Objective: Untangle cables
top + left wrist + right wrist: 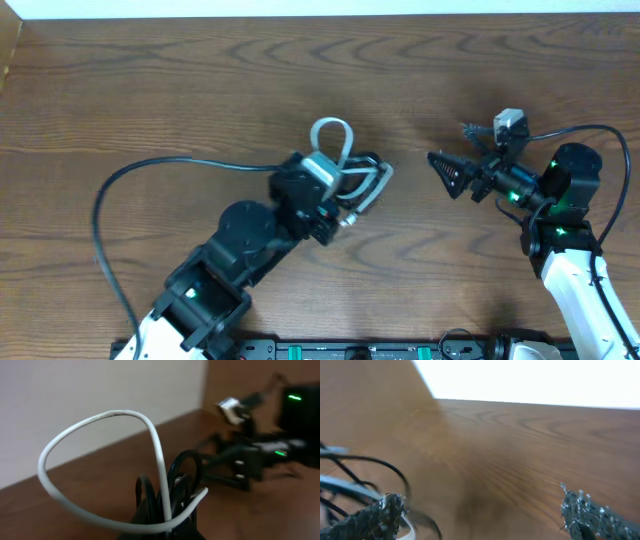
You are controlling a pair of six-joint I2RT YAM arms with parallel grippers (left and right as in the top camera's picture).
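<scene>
The cables (362, 178), black cords tangled with one white cord, hang bunched in the air above the table's middle. The white cord's loop (331, 130) sticks out toward the far side. My left gripper (340, 187) is shut on the bundle. In the left wrist view the white loop (100, 416) arches up over the black cords (182, 475), all pinched at the left gripper (167, 527). My right gripper (455, 152) stands open to the right of the bundle, apart from it. In the right wrist view the right gripper (482, 515) holds nothing, and the cords (367, 459) show by its left finger (375, 520).
The wooden table (200, 80) runs to a pale wall at the far edge. The left arm's thick black cable (110, 190) arcs over the table's left part. The right arm (260, 455) shows blurred behind the bundle in the left wrist view.
</scene>
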